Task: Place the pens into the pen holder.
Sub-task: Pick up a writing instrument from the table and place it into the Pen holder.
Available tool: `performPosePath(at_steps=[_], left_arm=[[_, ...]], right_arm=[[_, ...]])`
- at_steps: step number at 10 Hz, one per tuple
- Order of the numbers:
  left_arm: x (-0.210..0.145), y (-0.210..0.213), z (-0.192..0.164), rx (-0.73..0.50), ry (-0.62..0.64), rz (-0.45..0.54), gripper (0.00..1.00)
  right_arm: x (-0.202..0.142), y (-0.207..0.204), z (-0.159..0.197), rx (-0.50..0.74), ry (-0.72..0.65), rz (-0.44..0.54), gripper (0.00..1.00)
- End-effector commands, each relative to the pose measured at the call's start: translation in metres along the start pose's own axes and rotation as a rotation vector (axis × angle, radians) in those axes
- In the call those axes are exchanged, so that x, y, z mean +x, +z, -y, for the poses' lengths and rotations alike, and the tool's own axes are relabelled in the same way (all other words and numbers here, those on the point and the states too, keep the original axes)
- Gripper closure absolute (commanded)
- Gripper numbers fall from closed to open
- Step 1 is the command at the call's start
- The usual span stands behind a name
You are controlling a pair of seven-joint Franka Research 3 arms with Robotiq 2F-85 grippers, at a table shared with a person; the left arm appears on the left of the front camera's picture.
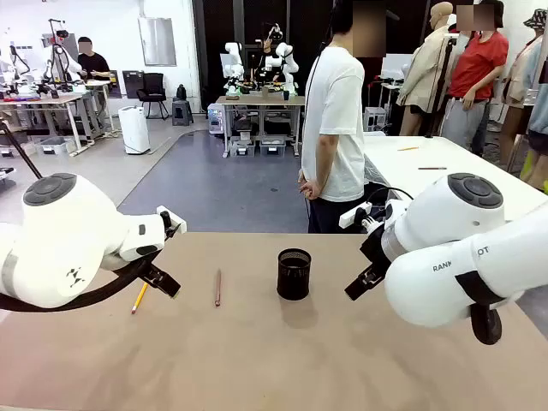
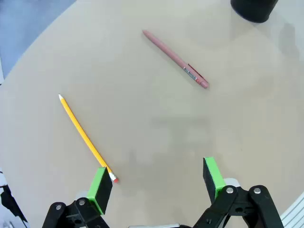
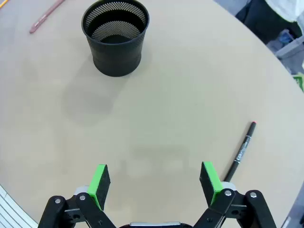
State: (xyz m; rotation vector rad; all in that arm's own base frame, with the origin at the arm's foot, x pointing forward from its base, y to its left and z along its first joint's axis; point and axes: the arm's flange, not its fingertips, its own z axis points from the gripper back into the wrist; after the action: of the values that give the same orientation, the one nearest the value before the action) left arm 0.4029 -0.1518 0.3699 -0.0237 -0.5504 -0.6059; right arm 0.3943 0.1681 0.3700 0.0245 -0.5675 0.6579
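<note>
The black mesh pen holder (image 1: 294,273) stands upright mid-table, also at the top of the right wrist view (image 3: 115,36) and cut off in the left wrist view (image 2: 254,9). A yellow pencil (image 1: 139,298) (image 2: 86,138) lies just ahead of my left gripper (image 2: 159,183), its eraser end by the left pad. A reddish-brown pen (image 1: 217,287) (image 2: 175,59) (image 3: 45,17) lies farther toward the holder. A black marker with a red tip (image 3: 241,151) lies beside my right gripper (image 3: 154,185). Both grippers are open and hold nothing, hovering over the table.
The tan table (image 1: 274,360) has bare room around the holder. A person in a white shirt (image 1: 336,128) stands at the far edge with hands behind the back. Another white table (image 1: 445,167) with small items stands behind to the right.
</note>
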Motion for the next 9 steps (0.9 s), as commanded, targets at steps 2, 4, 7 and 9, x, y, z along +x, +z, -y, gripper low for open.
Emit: performPosePath(at_steps=[2, 4, 7, 9], left_arm=[[0.0001, 0.0001, 0.0000, 0.000, 0.000, 0.000, 0.00], [0.0001, 0.0001, 0.0000, 0.000, 0.000, 0.000, 0.00], [0.0001, 0.0001, 0.0000, 0.000, 0.000, 0.000, 0.00], [0.0001, 0.0001, 0.0000, 0.000, 0.000, 0.000, 0.00]], right_arm=[[0.0003, 0.0007, 0.0001, -0.001, 0.000, 0.002, 0.00], [0.0003, 0.0007, 0.0001, -0.001, 0.000, 0.002, 0.00], [0.0003, 0.0007, 0.0001, -0.001, 0.000, 0.002, 0.00], [0.0003, 0.0007, 0.0001, -0.001, 0.000, 0.002, 0.00]])
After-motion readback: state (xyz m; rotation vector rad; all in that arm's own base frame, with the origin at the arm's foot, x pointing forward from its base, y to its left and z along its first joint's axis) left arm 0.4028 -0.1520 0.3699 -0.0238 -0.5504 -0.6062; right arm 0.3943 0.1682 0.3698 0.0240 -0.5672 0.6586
